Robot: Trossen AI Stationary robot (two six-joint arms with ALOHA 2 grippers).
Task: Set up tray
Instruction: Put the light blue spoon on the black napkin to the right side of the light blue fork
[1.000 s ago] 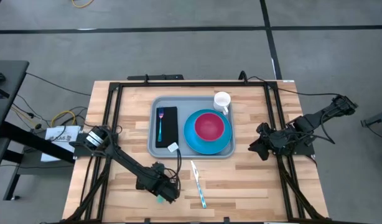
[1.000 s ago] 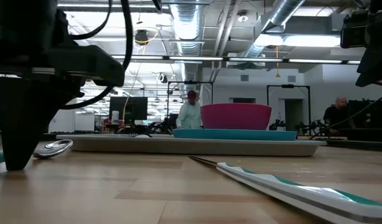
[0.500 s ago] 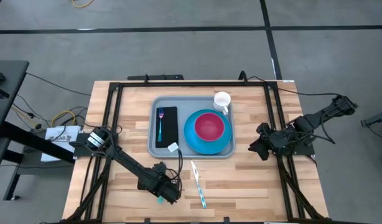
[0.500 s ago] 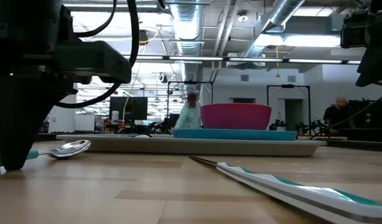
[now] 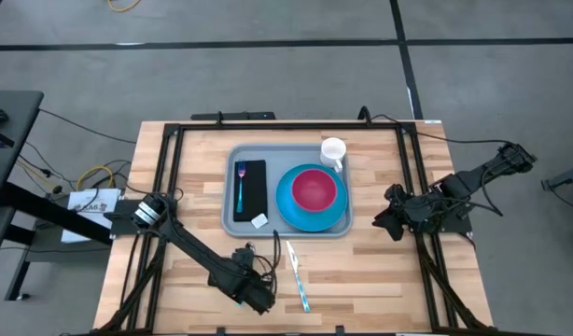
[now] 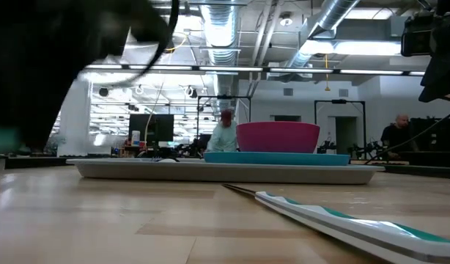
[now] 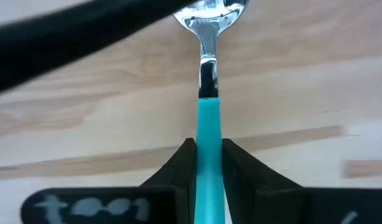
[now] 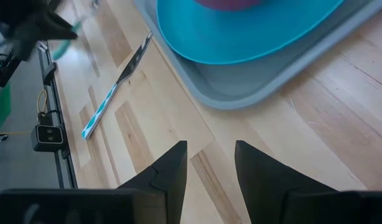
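Note:
The grey-blue tray (image 5: 232, 217) lies at the table's middle. It holds a black napkin (image 5: 255, 191) with a fork (image 5: 240, 185), a blue plate (image 5: 310, 217) with a magenta bowl (image 5: 314, 189), and a white mug (image 5: 333, 150). My left gripper (image 5: 257, 295) is near the table's near edge, shut on a teal-handled spoon (image 7: 208, 93). My right gripper (image 5: 387, 220) is open and empty, to the right of the tray; it also shows in the right wrist view (image 8: 209, 163). My left gripper pinches the spoon's teal handle (image 7: 208, 134) between its two fingers, which point almost straight down at the table. The handle runs on forward past the fingertips, with the metal bowl (image 7: 209, 9) at the far end. The low view shows no spoon on the wood: it is lifted clear.
A knife with a teal-and-white handle (image 5: 296, 276) lies on the wood between the tray and the near edge, just right of my left gripper. A small white tag (image 5: 260, 221) lies on the tray's near rim. Black frame rails (image 5: 165, 187) run along the table's sides.
My left gripper has gone up and a little toward the table's near right, taking the spoon with it. The spoon's bowl first slid along the wood, then came off it and is lifted clear.

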